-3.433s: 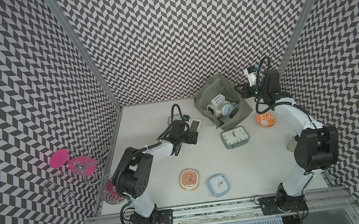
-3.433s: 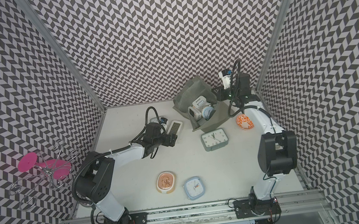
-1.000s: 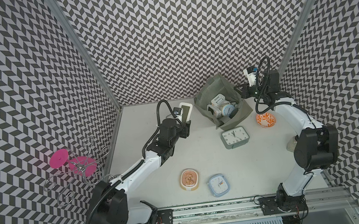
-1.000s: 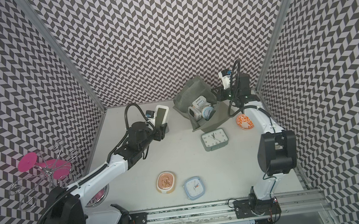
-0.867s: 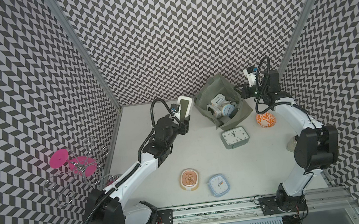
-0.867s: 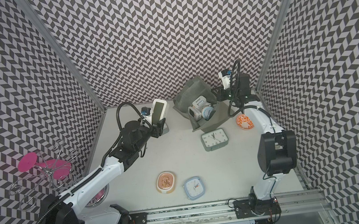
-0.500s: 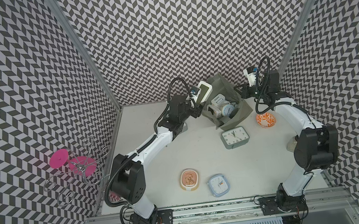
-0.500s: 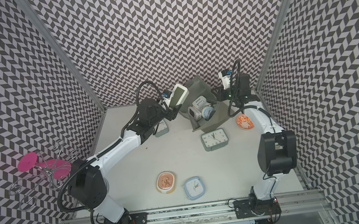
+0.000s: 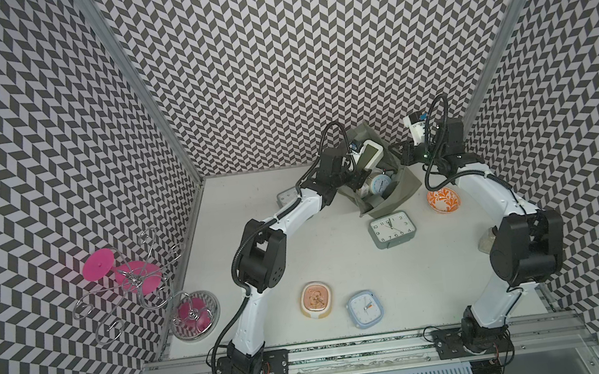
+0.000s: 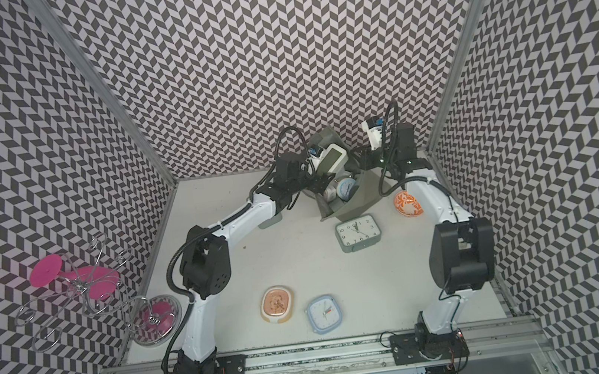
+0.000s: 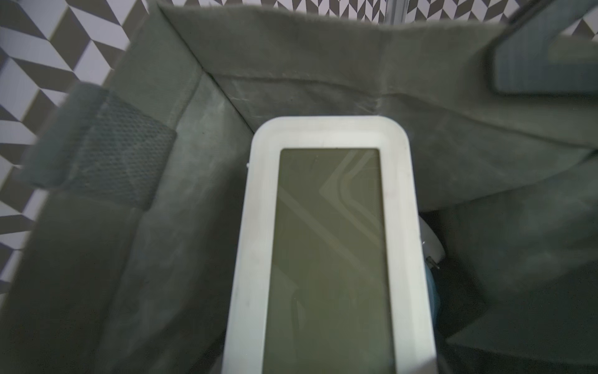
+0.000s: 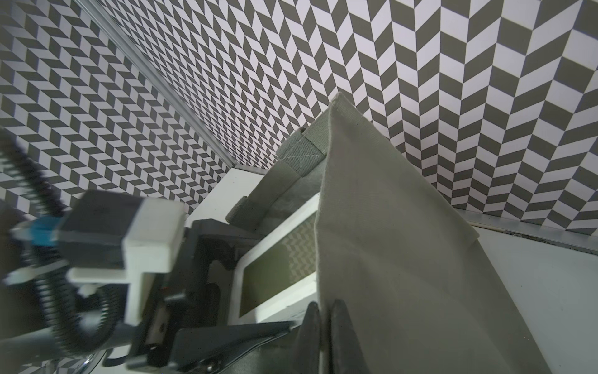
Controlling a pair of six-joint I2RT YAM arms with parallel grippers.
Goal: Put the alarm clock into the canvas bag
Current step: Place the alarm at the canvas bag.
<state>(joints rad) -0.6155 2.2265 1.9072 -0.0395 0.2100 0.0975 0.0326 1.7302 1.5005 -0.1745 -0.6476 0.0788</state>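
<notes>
Left wrist view looked down the length of the alarm clock point(image 11: 330, 246), a white slab with a dark, blank screen, into the canvas bag point(image 11: 291, 74). The clock hung tilted over the bag's open mouth, at about rim height, and rested on nothing that showed.

Since it was carried clear of the table in both top views, the left gripper point(image 9: 358, 165) was judged to be clamped on the end nearest the arm. The right gripper point(image 12: 325, 327) was pinched together on the bag's wall at the rim. This was probably to keep the soft mouth spread and stop the bag folding or tipping while the clock went in.

The left fingers did not appear in the wrist view, so where exactly they gripped could not be told. The bag's floor was dark. A round pale-blue clock point(image 9: 380, 185) already lay inside, but how much room remained under the white one was unclear.
</notes>
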